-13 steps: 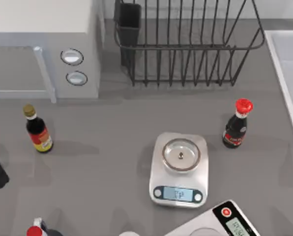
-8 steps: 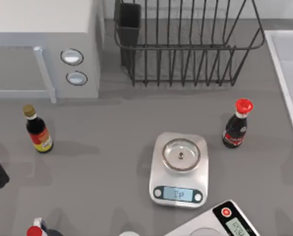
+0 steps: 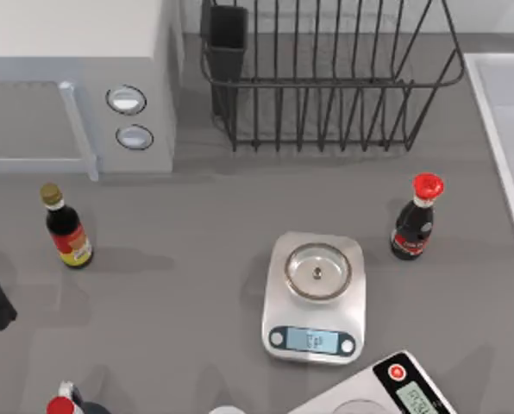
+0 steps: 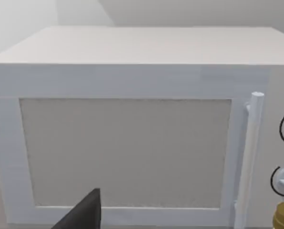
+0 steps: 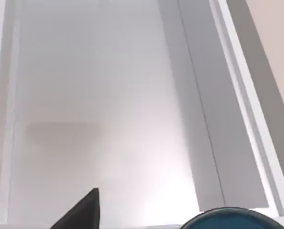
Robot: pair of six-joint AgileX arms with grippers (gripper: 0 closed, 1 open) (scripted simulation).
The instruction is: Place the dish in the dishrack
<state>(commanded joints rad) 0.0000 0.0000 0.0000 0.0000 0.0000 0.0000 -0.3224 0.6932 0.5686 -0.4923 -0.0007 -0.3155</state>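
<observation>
- Still sitting empty: the dishrack at the far edge of the worktop, just beside the white microwave at the far left corner.
- Peeking into the right wrist view as a teal sliver: the dish, lying against a pale white tray or basin, probably the white surface along the worktop's right edge, well apart from the rack.
- Nothing being held yet as far as can be judged; grasping, lifting and carrying across all left to do.
- Left hand hanging before the microwave door, right hand above the tray near the dish; cannot tell for either whether spread or pressed together.
- Standing on the grey worktop: a silver scale near the middle, a red-capped bottle towards the right edge, a gold-capped bottle towards the left.
- Pale wall rising behind the microwave.
</observation>
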